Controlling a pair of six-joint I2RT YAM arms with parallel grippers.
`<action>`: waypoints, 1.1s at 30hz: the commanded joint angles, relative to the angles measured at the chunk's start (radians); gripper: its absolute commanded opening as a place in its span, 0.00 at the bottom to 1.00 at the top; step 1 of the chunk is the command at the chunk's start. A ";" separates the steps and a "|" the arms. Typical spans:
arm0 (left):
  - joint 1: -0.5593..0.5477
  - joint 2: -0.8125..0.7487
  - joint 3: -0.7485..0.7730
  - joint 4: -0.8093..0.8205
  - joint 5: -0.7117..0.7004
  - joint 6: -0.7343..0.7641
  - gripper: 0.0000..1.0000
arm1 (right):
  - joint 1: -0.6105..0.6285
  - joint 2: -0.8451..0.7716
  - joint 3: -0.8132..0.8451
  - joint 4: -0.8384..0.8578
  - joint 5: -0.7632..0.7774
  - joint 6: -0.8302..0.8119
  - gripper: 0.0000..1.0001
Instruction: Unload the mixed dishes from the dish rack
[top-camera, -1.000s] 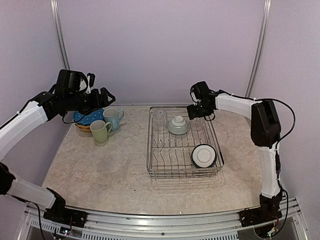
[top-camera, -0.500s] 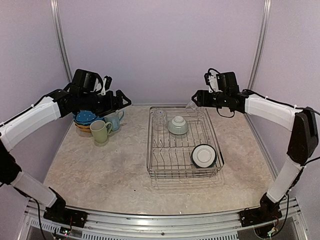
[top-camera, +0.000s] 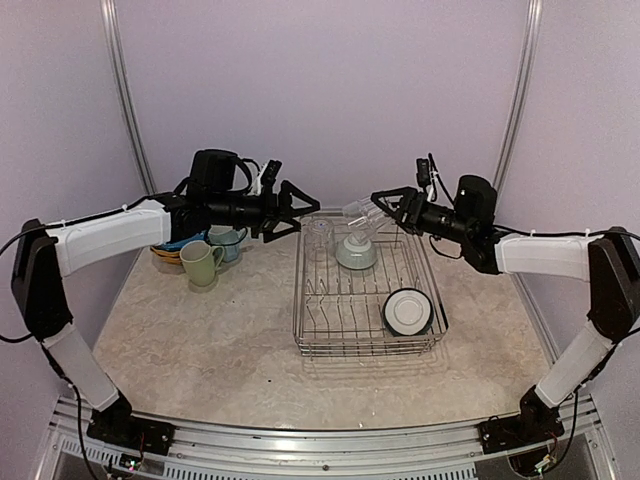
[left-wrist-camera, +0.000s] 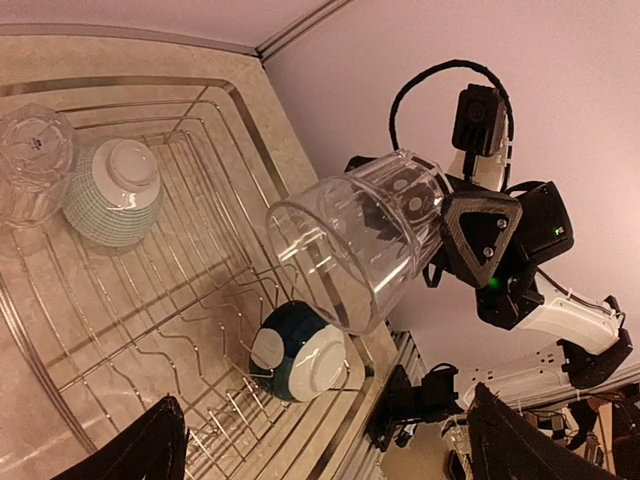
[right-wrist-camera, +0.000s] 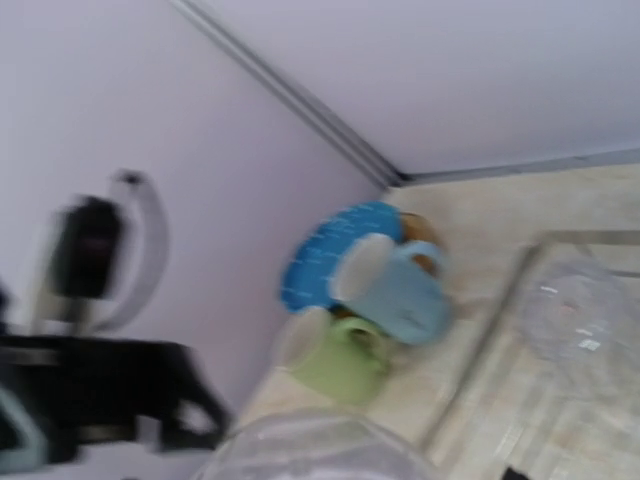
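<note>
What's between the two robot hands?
A clear glass, gripped by the right gripper and held in the air above the dish rack, its mouth toward the open left gripper. The top view shows it.

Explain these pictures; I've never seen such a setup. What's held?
Two robot arms are bolted to a table. The wide picture looks down from behind them; the other two come from cameras on each wrist. The right hand grips a clear glass in the air above the dish rack, while the left hand is open, facing it. The rack holds a second glass, an upturned bowl and a tipped bowl. A green mug, a blue mug and a blue plate sit at the far left.
</note>
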 joint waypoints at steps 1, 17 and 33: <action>-0.014 0.089 0.025 0.248 0.189 -0.159 0.94 | 0.006 0.000 -0.020 0.242 -0.085 0.131 0.01; -0.035 0.227 0.041 0.529 0.327 -0.361 0.97 | 0.073 0.088 -0.021 0.352 -0.119 0.202 0.00; -0.031 0.292 0.055 0.665 0.377 -0.476 0.39 | 0.104 0.140 -0.005 0.383 -0.129 0.212 0.03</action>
